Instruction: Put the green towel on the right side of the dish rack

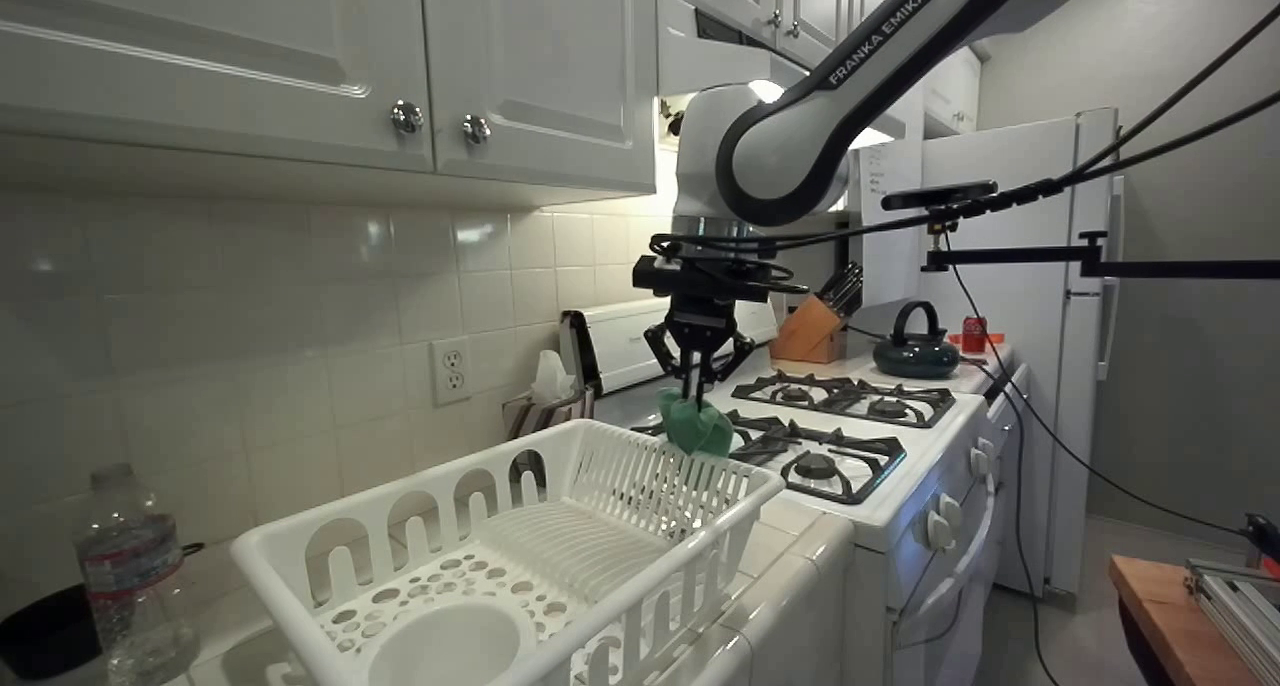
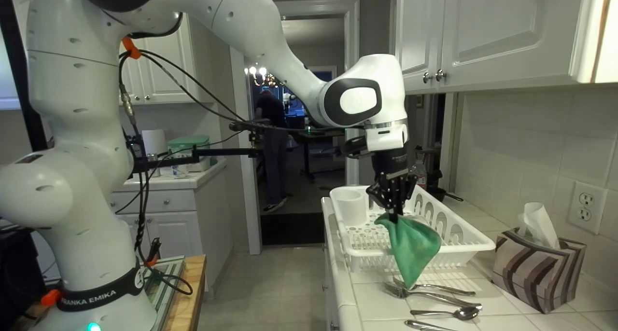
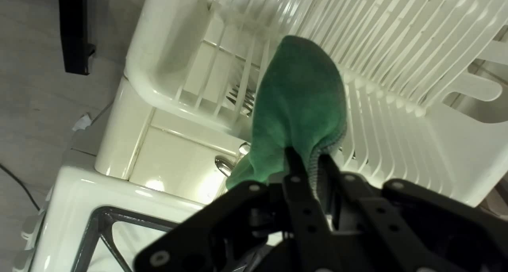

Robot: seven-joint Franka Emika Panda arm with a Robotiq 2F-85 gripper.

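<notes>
The green towel hangs bunched from my gripper; it shows in both exterior views [image 1: 700, 428] [image 2: 414, 246] and in the wrist view [image 3: 297, 93]. My gripper [image 1: 692, 391] [image 2: 395, 214] [image 3: 308, 156] points down with its fingers closed on the towel's stitched edge. The white dish rack [image 1: 400, 491] [image 2: 458, 248] [image 3: 158, 77] stands on the tiled counter. The towel is at the rack's stove-side end, and in an exterior view its lower tip hangs in front of that end. I cannot tell if it touches the rack.
Forks and spoons [image 2: 439, 297] lie on the counter between rack and stove. A white cup [image 2: 351, 208] stands in the rack. A tissue box [image 1: 545, 406] [image 2: 540, 268] is by the wall. The stove [image 1: 850, 511] adjoins the counter. Cabinets [image 1: 540, 76] overhang the rack; a bottle [image 1: 130, 576] stands beyond.
</notes>
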